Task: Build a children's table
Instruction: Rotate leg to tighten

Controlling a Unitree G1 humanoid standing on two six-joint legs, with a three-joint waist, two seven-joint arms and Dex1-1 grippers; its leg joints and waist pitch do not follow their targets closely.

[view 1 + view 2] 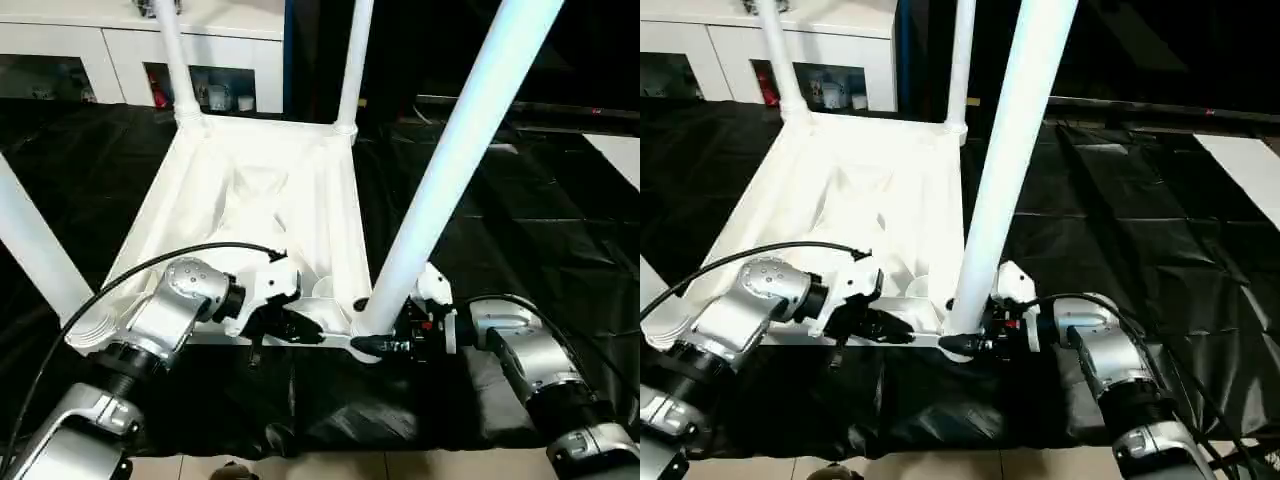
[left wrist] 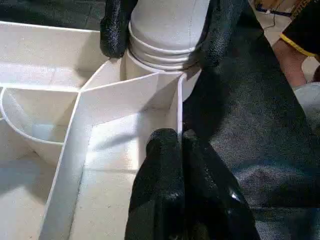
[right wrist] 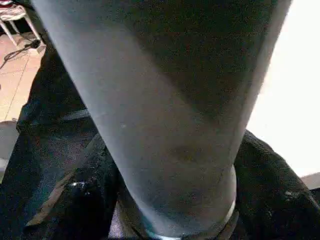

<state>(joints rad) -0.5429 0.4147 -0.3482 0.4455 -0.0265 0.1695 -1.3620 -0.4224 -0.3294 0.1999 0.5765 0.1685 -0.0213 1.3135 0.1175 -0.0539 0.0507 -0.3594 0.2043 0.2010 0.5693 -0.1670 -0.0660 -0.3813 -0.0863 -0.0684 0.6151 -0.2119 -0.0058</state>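
Bright overhead light glares off the white table top point(image 1: 255, 190); the near leg point(image 3: 165, 115) looms dark and blurred.

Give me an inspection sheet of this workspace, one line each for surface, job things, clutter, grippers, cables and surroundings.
Surface: black sheeting covering a raised work table.
Job's things: white table top lying underside up; four legs standing in corner sockets, near right leg included.
Clutter: nothing seen.
Grippers: left gripper shut on the table top's rim wall; right gripper around the near right leg's base, a finger on each side.
Cables: black cable arcing over the left forearm.
Surroundings: white glass-door cabinet behind.
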